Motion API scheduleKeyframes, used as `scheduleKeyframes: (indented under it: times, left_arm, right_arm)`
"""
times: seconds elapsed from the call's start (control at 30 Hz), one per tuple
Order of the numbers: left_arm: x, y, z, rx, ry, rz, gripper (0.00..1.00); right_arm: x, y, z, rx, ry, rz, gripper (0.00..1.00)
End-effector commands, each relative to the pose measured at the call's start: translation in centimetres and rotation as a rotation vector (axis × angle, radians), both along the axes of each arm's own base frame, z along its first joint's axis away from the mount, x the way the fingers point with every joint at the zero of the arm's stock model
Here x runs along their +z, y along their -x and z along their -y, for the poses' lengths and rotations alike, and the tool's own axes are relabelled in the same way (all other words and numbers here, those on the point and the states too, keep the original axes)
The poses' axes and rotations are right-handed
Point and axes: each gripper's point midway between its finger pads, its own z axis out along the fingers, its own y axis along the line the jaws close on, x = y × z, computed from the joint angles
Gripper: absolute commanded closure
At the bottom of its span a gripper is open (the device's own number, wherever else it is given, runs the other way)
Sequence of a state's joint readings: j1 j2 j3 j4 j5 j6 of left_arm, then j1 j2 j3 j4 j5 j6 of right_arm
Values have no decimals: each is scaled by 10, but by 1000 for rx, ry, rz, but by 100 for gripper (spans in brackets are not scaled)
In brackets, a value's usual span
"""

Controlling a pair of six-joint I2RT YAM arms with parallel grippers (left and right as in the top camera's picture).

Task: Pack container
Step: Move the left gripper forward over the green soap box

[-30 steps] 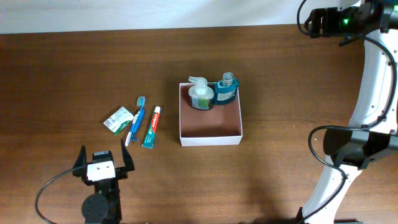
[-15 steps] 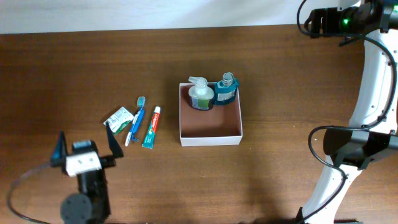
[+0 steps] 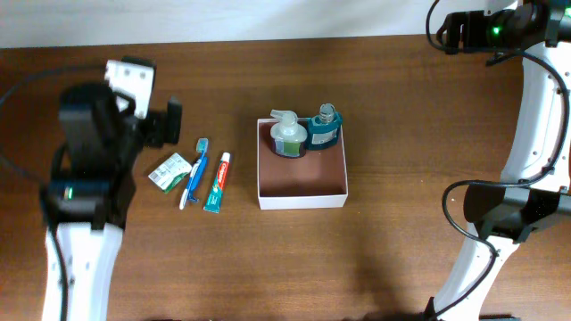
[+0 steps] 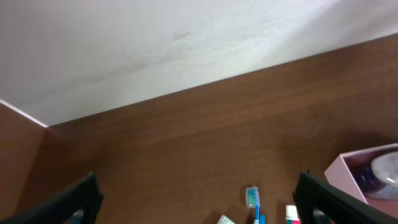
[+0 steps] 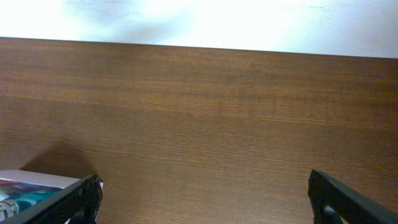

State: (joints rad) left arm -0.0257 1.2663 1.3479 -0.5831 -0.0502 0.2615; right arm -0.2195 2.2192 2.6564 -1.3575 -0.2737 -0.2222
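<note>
The container (image 3: 302, 202), a shallow white-walled square box with a reddish-brown floor, sits mid-table. A white pump bottle (image 3: 286, 135) and a teal bottle (image 3: 324, 128) stand in its far end. Left of it lie a toothpaste tube (image 3: 218, 182), a blue toothbrush (image 3: 194, 170) and a small green packet (image 3: 169, 171). My left gripper (image 3: 143, 118) hangs open and empty, high above the table, left of these toiletries. Its wrist view shows the toothbrush (image 4: 254, 202) between wide-spread fingers and a container corner (image 4: 364, 165) beyond the right one. My right gripper (image 5: 208, 208) is open and empty over bare wood, with the container's corner (image 5: 31, 183) at lower left.
The brown wooden table meets a white wall (image 3: 223, 18) along its far edge. The right arm (image 3: 535, 107) stands raised along the right side, its base (image 3: 508, 214) near the front right. The left arm (image 3: 76, 232) rises from the front left.
My left arm has risen from low at the front-left edge and swung toward the far side, now looming large above the left of the table. Jaws stayed open; the right arm held still.
</note>
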Motion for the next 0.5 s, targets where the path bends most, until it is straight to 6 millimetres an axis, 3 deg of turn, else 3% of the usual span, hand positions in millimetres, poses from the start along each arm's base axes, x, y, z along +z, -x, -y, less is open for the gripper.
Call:
scheduleKeyframes:
  times: [0.0, 0.27, 0.47]
  left_arm:
    - [-13, -22, 4, -33, -8, -40, 1]
    - [-56, -33, 3, -68, -66, -165, 1]
    - [-122, -23, -22, -94, -110, -407, 1]
  right_arm:
    - [3, 0, 2, -6, 1, 9, 2]
    - [3, 0, 2, -6, 1, 9, 1]
    - [3, 0, 2, -6, 1, 9, 1]
